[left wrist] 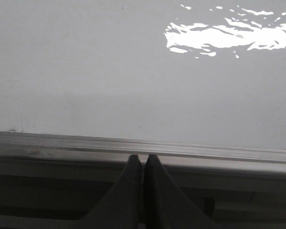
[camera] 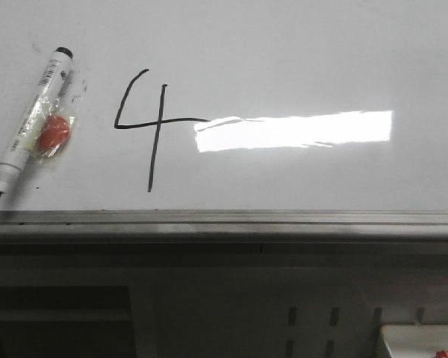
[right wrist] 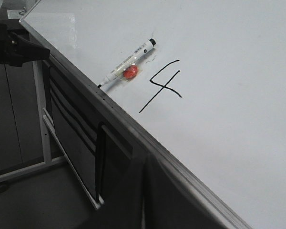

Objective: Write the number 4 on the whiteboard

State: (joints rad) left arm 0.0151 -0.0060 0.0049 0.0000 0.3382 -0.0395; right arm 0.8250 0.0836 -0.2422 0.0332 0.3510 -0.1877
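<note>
I see the whiteboard (camera: 299,60) filling the upper part of the front frame, glossy white, with a bright glare strip right of centre. Its grey edge rail (camera: 224,224) runs across the frame just below the middle. At the upper left a marker (camera: 31,119) lies flat on the board, uncapped, tip toward the lower left near the rail. An orange blob (camera: 54,134) in clear wrap sits touching the marker's barrel. Just right of the marker, the 4 (camera: 151,123) is drawn in thin black strokes, its bar running into the glare.
</note>
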